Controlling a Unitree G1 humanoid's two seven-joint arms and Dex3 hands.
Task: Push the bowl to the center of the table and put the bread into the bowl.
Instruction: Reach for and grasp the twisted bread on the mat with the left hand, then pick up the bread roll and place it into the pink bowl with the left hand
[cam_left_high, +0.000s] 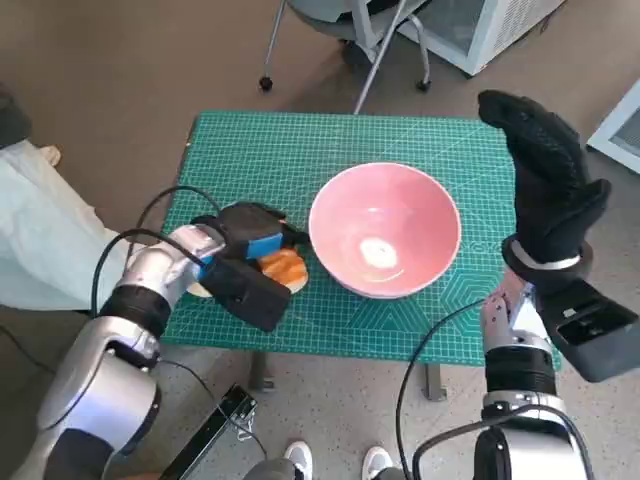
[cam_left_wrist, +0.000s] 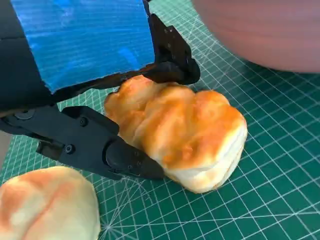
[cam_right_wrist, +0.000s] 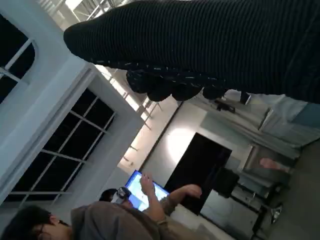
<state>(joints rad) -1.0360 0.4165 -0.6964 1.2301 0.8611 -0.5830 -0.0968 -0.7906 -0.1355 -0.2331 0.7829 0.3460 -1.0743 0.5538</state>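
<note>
1. Green cutting mat covers the desk, with a pink bowl near its middle.
2. Left robot hand pinches a golden bread roll on the mat, just beside the bowl.
3. Another roll lies nearby.
4. Right robot hand is raised beside the bowl, fingers together, holding nothing.

Brown floor, wheeled chair behind
</note>
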